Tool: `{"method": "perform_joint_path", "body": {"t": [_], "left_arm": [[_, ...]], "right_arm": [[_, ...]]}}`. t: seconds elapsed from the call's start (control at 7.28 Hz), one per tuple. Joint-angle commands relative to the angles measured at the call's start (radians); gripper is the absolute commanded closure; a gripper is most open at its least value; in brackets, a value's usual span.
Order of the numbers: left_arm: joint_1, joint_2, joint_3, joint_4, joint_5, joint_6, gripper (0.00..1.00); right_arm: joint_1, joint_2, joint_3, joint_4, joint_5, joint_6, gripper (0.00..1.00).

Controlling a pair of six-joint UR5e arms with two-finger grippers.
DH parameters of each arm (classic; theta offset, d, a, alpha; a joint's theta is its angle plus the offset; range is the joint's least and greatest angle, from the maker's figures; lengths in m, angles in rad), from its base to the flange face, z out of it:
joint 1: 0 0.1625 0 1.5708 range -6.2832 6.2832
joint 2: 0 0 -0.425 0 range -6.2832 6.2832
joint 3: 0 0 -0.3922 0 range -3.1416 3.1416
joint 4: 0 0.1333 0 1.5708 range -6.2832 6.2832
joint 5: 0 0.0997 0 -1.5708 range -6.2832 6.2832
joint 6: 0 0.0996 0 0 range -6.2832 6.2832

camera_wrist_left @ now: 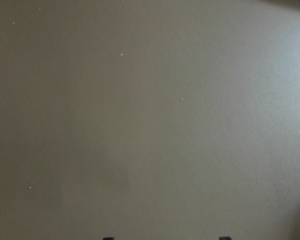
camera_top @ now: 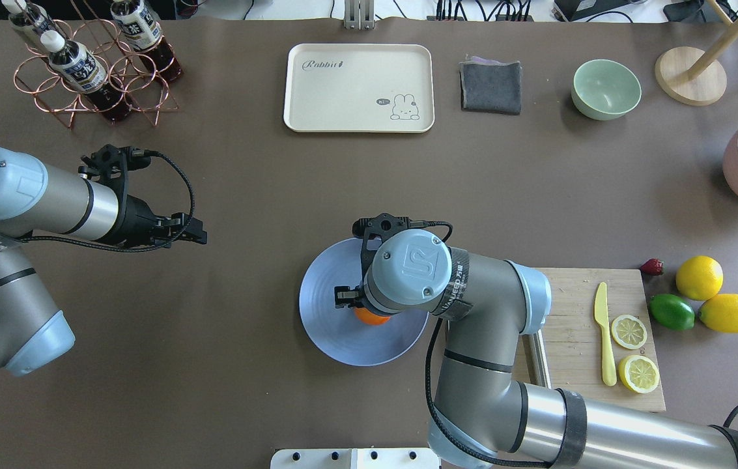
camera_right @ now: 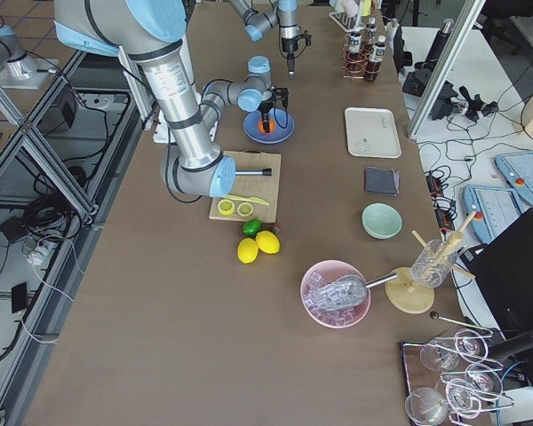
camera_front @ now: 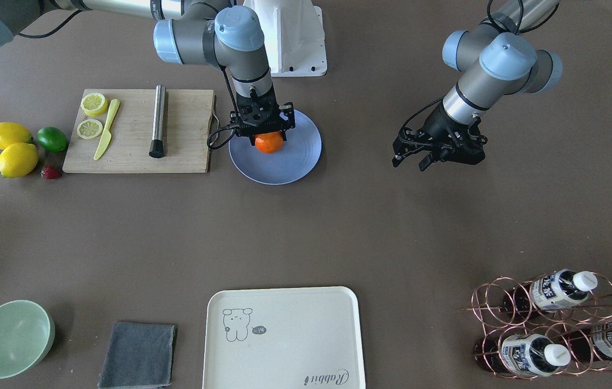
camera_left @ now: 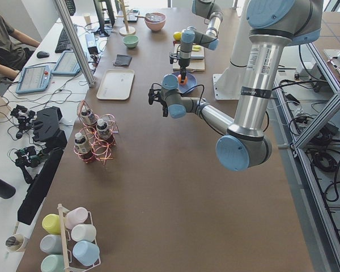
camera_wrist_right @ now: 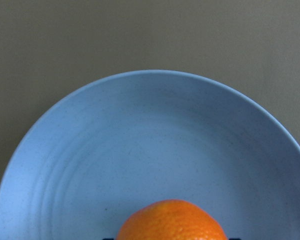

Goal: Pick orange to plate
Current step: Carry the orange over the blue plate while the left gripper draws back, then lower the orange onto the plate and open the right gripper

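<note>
Right gripper (camera_front: pixel 269 138) hangs straight down over the plate (camera_front: pixel 296 162), and the orange (camera_front: pixel 269 145) sits directly beneath it between the fingers, near the plate's middle. The fingers flank the fruit closely, but I cannot tell whether they are clamped on it or loosed. Left gripper (camera_front: pixel 410 160) idles with its fingers apart over bare worktop, well away. My read: what's left is letting go and rising straight up.

Two robot arms, the left arm (camera_top: pixel 49 203) and the right arm (camera_top: pixel 492 306), are silver-grey tubes joined by rounded pale-blue caps (camera_front: pixel 508 56) dotted with small screws. One cap bears a UR logo (camera_top: pixel 419 262). Black cables (camera_top: pixel 181 177) loop to the black left tool (camera_front: pixel 409 162) and right tool (camera_front: pixel 268 138). The white base (camera_front: pixel 290 38) shows dark bolts.
</note>
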Motion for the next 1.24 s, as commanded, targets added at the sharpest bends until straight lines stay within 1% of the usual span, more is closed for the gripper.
{"method": "perform_joint_path", "body": {"t": [0.0, 0.27, 0.41, 0.55, 0.69, 0.82, 0.96, 1.1], "left_arm": [[-0.001, 0.001, 0.001, 0.001, 0.001, 0.000, 0.24], [-0.015, -0.001, -0.004, 0.005, -0.002, 0.002, 0.23], [-0.044, 0.001, -0.016, 0.008, -0.044, 0.002, 0.23], [-0.109, 0.024, -0.025, 0.008, -0.096, 0.023, 0.23], [-0.166, 0.101, -0.062, 0.008, -0.152, 0.113, 0.23], [-0.258, 0.158, -0.080, 0.008, -0.239, 0.212, 0.23], [-0.359, 0.245, -0.094, 0.008, -0.312, 0.335, 0.23], [-0.462, 0.351, -0.097, 0.009, -0.393, 0.486, 0.23]], "right_arm": [[0.000, 0.004, 0.000, 0.000, -0.009, 0.003, 0.00], [0.018, 0.016, 0.010, -0.010, -0.006, -0.001, 0.00], [0.067, 0.009, 0.017, -0.012, 0.009, -0.010, 0.00], [0.166, -0.023, 0.023, -0.014, 0.085, -0.022, 0.00], [0.311, -0.093, 0.055, -0.012, 0.232, -0.145, 0.00], [0.439, -0.208, 0.119, -0.012, 0.329, -0.356, 0.00], [0.589, -0.337, 0.139, -0.014, 0.442, -0.595, 0.00], [0.730, -0.453, 0.133, -0.014, 0.516, -0.833, 0.00]]}}
